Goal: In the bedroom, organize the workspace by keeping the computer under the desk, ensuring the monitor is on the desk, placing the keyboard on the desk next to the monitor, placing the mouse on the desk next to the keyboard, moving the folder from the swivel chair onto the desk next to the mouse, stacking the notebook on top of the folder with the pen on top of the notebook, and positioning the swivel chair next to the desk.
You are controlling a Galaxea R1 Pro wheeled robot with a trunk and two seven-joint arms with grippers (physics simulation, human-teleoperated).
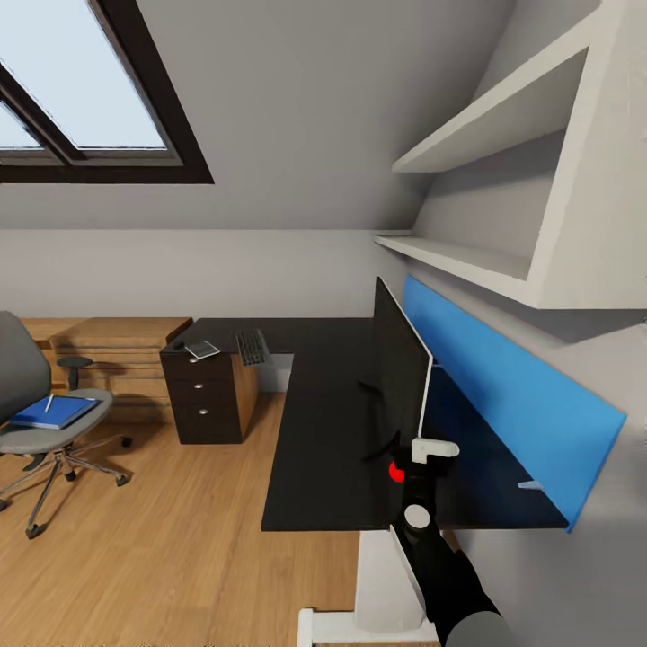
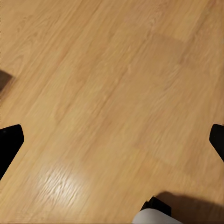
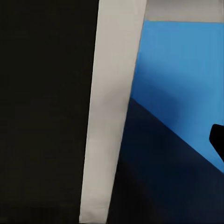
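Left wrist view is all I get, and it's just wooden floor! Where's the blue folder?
Observer: In the head view, the folder lies on the seat of the swivel chair.
Operator: Is the pen there too?
Observer: Yes, the pen lies on top of the folder.
Operator: And where's the monitor?
Observer: The monitor stands on the desk, with the right gripper at its near edge.
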